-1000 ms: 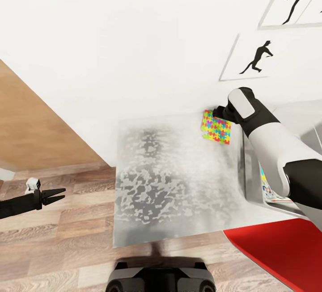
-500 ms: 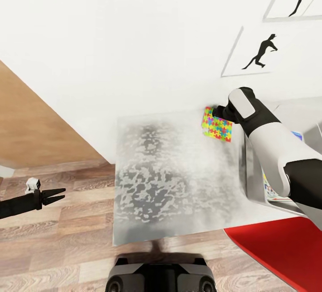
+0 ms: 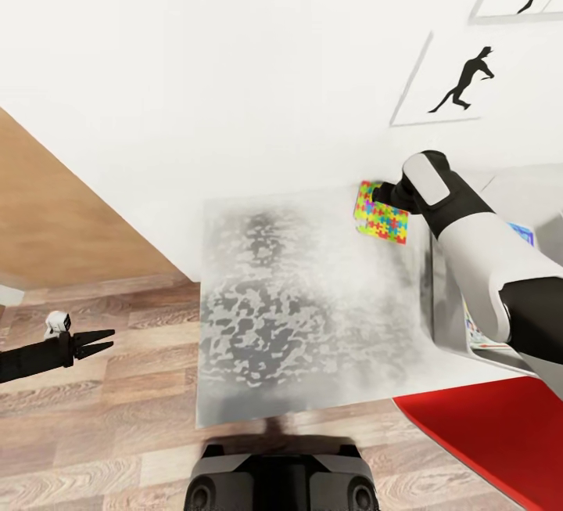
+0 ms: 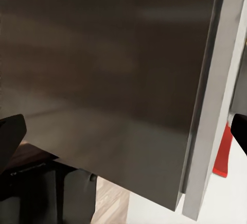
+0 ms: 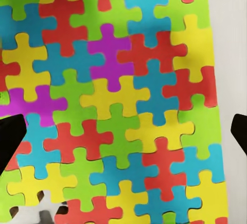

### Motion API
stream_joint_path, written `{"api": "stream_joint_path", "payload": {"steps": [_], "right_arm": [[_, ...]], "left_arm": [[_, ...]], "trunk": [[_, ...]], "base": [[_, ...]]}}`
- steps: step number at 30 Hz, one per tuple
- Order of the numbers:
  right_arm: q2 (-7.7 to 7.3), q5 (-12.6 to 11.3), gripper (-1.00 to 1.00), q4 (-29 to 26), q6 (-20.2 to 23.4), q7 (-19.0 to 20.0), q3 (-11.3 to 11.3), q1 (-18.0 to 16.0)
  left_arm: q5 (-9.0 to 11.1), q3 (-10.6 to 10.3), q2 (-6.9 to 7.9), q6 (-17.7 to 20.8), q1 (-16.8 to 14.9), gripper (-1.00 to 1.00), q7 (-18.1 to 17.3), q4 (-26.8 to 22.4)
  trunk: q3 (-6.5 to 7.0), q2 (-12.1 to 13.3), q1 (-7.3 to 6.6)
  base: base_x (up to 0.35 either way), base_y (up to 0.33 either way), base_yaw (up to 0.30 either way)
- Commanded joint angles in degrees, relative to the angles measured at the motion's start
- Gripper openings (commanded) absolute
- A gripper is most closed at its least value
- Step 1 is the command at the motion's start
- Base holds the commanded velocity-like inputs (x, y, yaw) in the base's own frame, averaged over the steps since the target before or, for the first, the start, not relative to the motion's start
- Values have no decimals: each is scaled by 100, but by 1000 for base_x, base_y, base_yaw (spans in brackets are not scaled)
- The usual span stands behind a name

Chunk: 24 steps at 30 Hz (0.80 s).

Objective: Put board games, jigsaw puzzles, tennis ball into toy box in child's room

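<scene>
One jigsaw puzzle (image 3: 381, 223), a multicolour square mat, lies at the far edge of the table (image 3: 305, 300). My right gripper (image 3: 380, 195) sits at its far edge, close to the wall. In the right wrist view the jigsaw puzzle (image 5: 118, 100) spreads under the gripper (image 5: 123, 134), which is open with its dark fingertips (image 5: 10, 136) set wide apart. The grey toy box (image 3: 432, 292) stands just right of the puzzle, and printed board games (image 3: 471, 329) show inside it past my arm. My left gripper (image 3: 100, 336) hangs open over the wood floor, left of the table.
The white wall with black silhouette pictures (image 3: 461, 80) runs right behind the table. A red surface (image 3: 485, 433) lies at the near right beside the table. The left wrist view faces the table's dark side panel (image 4: 103, 69). My base (image 3: 281, 484) is at the table's near edge.
The head camera has shifted a little, so the wall pictures sit higher in the picture. The right gripper stays at the puzzle's far edge. The left arm has not moved.
</scene>
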Motion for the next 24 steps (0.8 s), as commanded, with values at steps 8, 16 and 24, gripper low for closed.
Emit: {"api": "stream_joint_path", "payload": {"steps": [8,16,24], "right_arm": [[-94,-57,100,-7,103,11,47,-14],[-200,-84,100,-40,123,26,47,-14],[-246,-109,100,-68,137,29,47,-13]], "left_arm": [[-50,27,0,60,-4,100,-25,0],[-50,24,-6,60,-4,100,-25,0],[-50,24,-8,60,-4,100,-25,0]], "trunk": [[-82,-10,3],[-156,-10,3],[-207,-10,3]], "base": [[0,0,0],[0,0,0],[0,0,0]]}}
